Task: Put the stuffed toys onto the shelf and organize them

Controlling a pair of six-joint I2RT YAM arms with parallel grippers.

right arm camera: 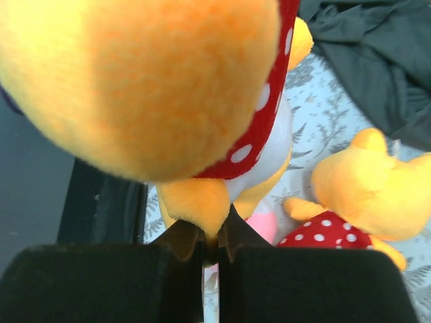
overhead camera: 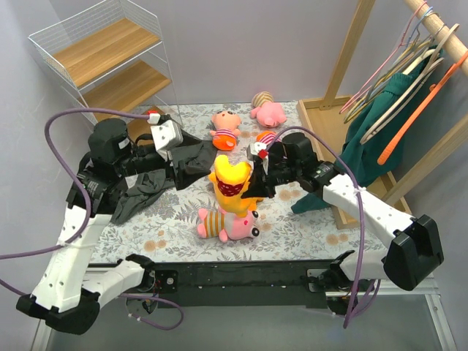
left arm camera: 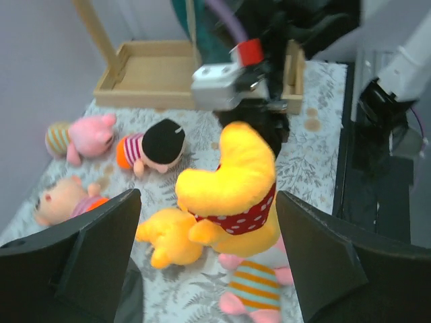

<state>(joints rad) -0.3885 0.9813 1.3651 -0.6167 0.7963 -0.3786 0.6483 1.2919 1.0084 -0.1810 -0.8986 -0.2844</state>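
My right gripper (overhead camera: 262,183) (right arm camera: 210,249) is shut on a limb of a yellow bear (overhead camera: 231,178) (right arm camera: 168,81) (left arm camera: 232,178) in a red dotted shirt and holds it up above the table's middle. A second yellow bear (right arm camera: 367,192) (left arm camera: 167,237) and a pink pig (overhead camera: 232,224) (left arm camera: 252,286) in a striped shirt lie under it. My left gripper (overhead camera: 196,158) (left arm camera: 209,269) is open and empty, just left of the held bear. A peach doll (overhead camera: 225,124), a pink pig (overhead camera: 268,109) and a dark-haired doll (overhead camera: 266,139) lie further back. The white wire shelf (overhead camera: 110,58) stands at the back left.
A dark grey cloth (overhead camera: 146,191) lies under my left arm. A wooden clothes rack (overhead camera: 431,44) with hangers and a green garment (overhead camera: 380,124) stands at the right, its wooden base tray (overhead camera: 322,117) beside the far toys.
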